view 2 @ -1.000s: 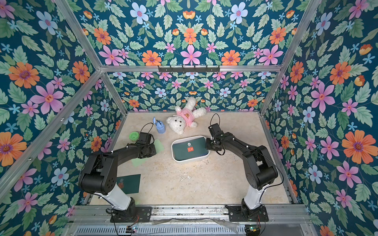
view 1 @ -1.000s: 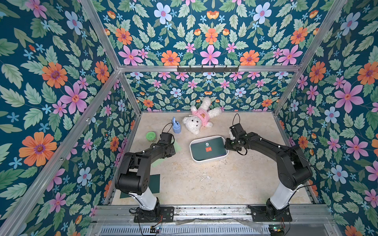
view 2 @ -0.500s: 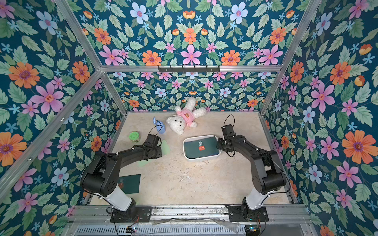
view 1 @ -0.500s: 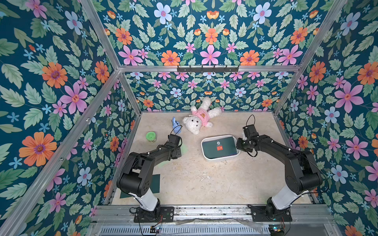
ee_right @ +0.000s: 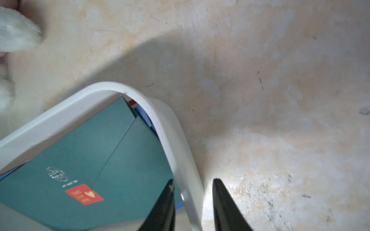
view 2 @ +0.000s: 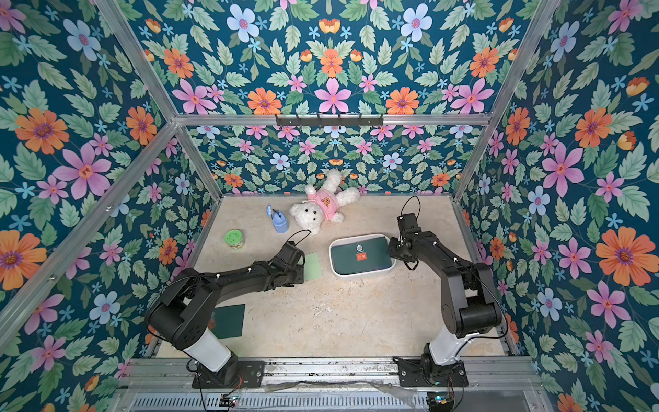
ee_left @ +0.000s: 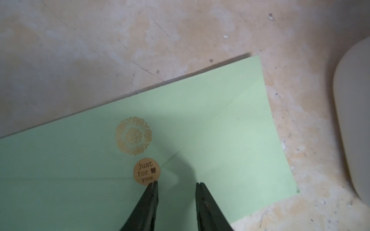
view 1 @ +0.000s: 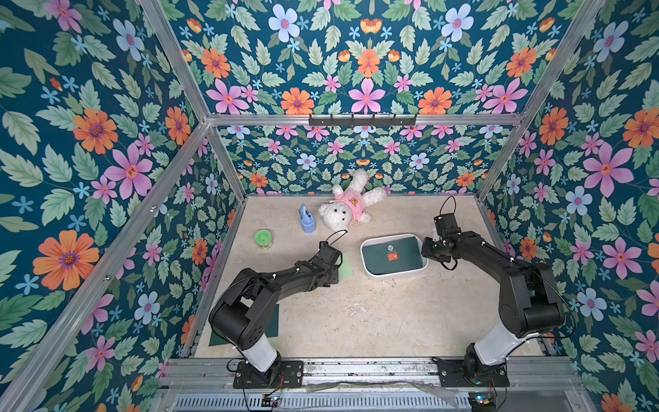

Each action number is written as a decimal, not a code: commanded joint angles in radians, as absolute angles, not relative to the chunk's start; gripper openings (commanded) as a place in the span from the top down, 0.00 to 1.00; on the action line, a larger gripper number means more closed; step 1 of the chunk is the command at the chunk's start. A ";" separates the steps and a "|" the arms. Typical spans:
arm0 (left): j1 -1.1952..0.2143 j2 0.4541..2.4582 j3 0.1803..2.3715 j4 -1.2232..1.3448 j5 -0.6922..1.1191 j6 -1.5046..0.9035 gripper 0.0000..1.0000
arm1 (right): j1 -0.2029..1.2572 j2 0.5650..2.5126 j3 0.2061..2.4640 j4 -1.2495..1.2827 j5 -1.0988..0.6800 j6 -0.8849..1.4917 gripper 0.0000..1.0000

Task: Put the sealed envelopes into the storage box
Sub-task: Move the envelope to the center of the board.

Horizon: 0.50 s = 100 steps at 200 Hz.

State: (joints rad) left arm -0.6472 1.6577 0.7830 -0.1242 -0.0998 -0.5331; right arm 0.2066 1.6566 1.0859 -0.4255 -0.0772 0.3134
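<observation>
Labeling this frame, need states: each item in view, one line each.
storage box: upright, holds envelopes, dark green on top.
top dark green envelope: flat in box, sealed with a red sticker.
light green envelope: flat on table, sealed, outside the box.
second dark green envelope: flat on table, near left arm base.
left hand: open, over light green envelope.
right hand: open, straddling the box rim.
green-lidded jar: upright, lid on.
</observation>
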 commanded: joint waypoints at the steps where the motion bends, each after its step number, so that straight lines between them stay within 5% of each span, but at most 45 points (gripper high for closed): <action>1: -0.683 1.661 0.760 -0.303 0.088 -0.591 0.63 | 0.208 1.609 1.101 -0.479 -0.075 0.283 0.54; 34: -0.725 1.630 0.750 -0.345 0.077 -0.596 0.64 | 0.247 1.524 1.086 -0.519 -0.108 0.287 0.49; 100: -0.733 1.474 0.797 -0.517 0.016 -0.595 0.60 | 0.547 1.355 0.954 -0.530 -0.075 0.462 0.49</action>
State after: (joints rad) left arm -0.7330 1.5238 0.7570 -0.3130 0.0097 -0.5961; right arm 0.4759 1.3952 0.9947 -0.5255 -0.0879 0.3599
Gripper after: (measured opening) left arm 0.384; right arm 0.511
